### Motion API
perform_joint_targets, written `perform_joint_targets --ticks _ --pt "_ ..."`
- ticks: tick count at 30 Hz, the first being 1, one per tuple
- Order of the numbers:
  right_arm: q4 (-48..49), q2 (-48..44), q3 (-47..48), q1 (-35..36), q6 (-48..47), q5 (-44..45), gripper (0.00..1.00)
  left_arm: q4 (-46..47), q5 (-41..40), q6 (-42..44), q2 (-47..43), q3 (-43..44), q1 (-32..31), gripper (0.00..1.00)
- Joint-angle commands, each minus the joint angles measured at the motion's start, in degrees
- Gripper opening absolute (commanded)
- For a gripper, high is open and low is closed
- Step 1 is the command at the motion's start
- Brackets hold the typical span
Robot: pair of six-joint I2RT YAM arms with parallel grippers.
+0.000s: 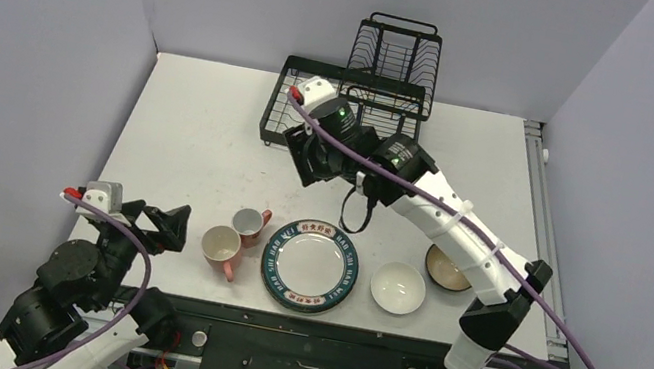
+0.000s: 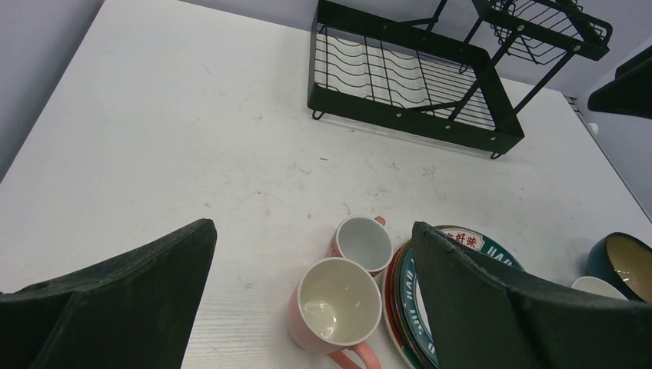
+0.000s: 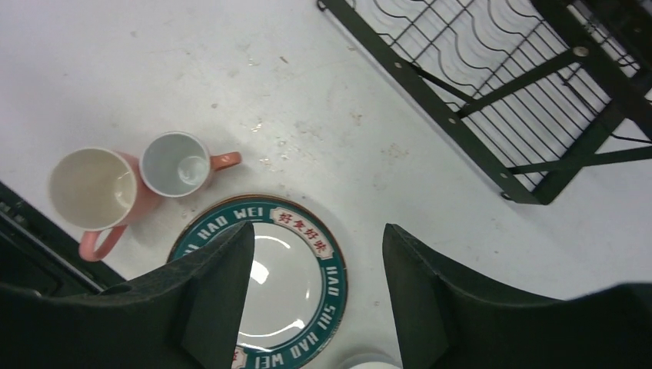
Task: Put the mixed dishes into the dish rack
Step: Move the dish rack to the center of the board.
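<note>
Black rack (image 2: 407, 119), upper centre, seems empty, though partly hidden; your mugs (image 1: 221, 245), plates (image 1: 311, 265), bowls (image 1: 398, 287) wait below. Left gripper (image 2: 311, 229) wide, right gripper (image 3: 317, 238) half-open, both empty.

R gripper (image 3: 317, 231) hangs above the table (image 3: 154, 61), fingers (image 3: 215, 292) apart w/ nothing btwn them. Seen through the gap: green-rimmed white plate (image 3: 292, 284), lettered "HAO WEI" plus red characters, w/ a brownish rim showing just under its far edge. Left of the plate, two pink mugs upright and touching: the nearer mug (image 3: 92, 188) has its handle twd the bottom of the view, the farther mug (image 3: 178, 163) has its handle twd the right. Top right: black wire dish rack (image 3: 442, 108), apart from the plate, wavy wires on its floor.
</note>
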Motion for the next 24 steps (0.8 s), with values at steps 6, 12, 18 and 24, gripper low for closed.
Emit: perform_joint_targets --ticks 6,12,18,24 --pt "-2.4 -1.6 5.7 -7.7 -8.4 2.5 0.63 2.5 1.6 0.8 2.8 0.0 0.4 0.96" --pt "-3.2 1.1 10.5 -10.7 -15.2 7.5 0.67 2.7 1.7 0.9 2.6 -0.1 0.5 0.96" --pt "0.7 3.1 10.3 -13.5 -22.4 12.3 0.71 2.9 2.4 1.3 2.8 -0.2 0.6 0.96" --pt "3.9 5.9 12.5 -16.5 -30.8 12.4 0.72 3.0 2.6 1.4 2.5 -0.3 0.5 0.96"
